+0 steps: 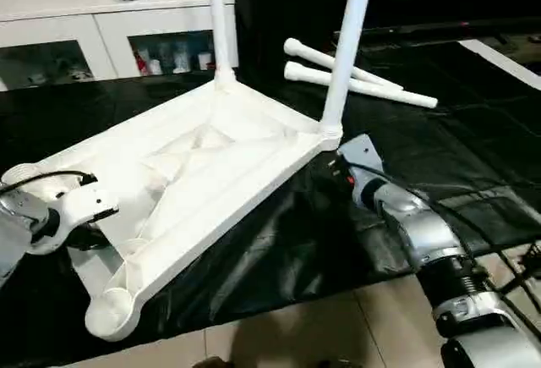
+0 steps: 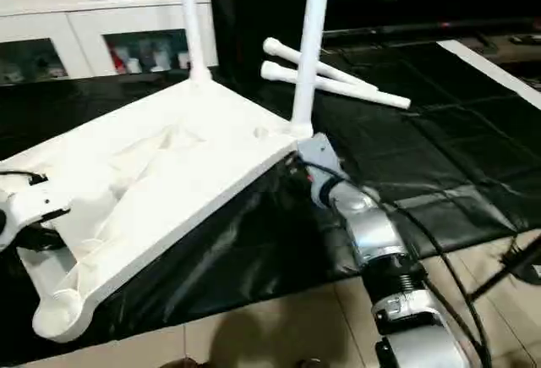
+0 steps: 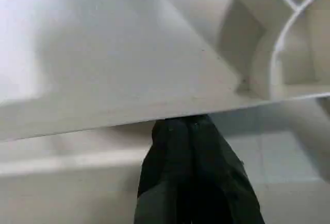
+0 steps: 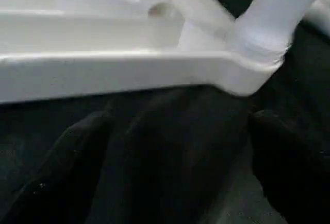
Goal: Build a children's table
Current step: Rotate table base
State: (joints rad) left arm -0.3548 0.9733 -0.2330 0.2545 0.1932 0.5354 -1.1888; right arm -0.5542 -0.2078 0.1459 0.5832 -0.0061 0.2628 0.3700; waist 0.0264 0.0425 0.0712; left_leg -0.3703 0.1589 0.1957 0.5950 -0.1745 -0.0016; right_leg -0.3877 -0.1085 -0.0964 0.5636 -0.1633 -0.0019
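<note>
Midway through assembly: table top [image 1: 203,165] upside down on black sheet [image 1: 439,156], two legs [image 1: 345,55] screwed in at far corners, two loose legs [image 1: 363,85] beyond. Left gripper [image 3: 188,126] clenched empty under near edge; right gripper [image 4: 180,131] spread wide beside right corner. Next: fetch loose leg.

I see the white plastic rectangular table top [image 1: 194,173] lying upside down on the black sheet, ribbed underside facing up. Two white tapered tubular legs stand upright in its far corner sockets: one [image 1: 218,21] at the back corner, the other [image 1: 345,55] at the corner nearest my right arm. The near corner socket [image 1: 114,309] is empty. Two more loose white legs [image 1: 363,82] lie side by side, touching, just beyond the top.
</note>
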